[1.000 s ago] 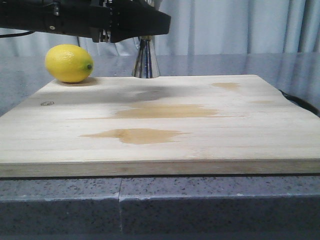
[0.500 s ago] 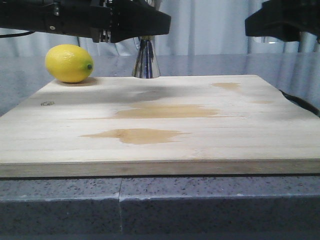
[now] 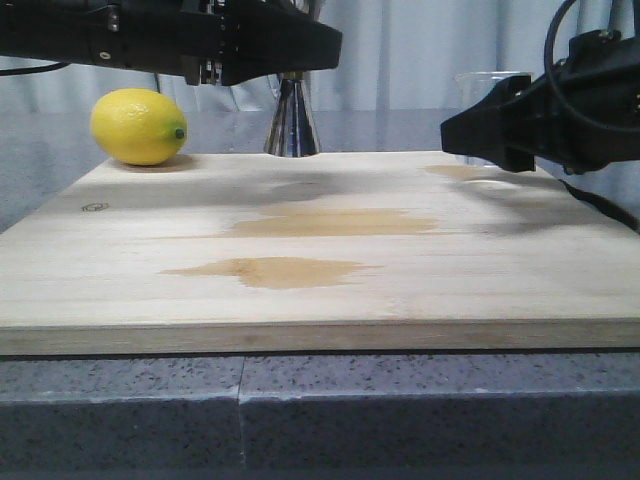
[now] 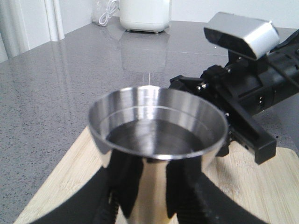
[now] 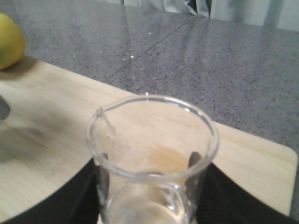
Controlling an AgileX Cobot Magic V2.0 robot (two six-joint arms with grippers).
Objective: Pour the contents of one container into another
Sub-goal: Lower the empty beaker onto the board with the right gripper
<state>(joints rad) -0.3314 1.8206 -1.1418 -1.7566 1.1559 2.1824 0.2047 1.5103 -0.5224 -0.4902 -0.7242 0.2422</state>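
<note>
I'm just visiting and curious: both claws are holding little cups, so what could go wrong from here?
The steel jigger in the left claw already seems to hold liquid, so it could overflow. The glass beaker, upright in the right claw, pours from a small lip; a misaimed pour would probably land on the wooden board, which already shows stains.

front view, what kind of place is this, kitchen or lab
Most likely a kitchen or home-bar counter staged for robot trials. A wooden cutting board lies on a speckled grey stone countertop, with a lemon at its far edge and a steel jigger held above it in the left claw. The left wrist view shows a white appliance.
</note>
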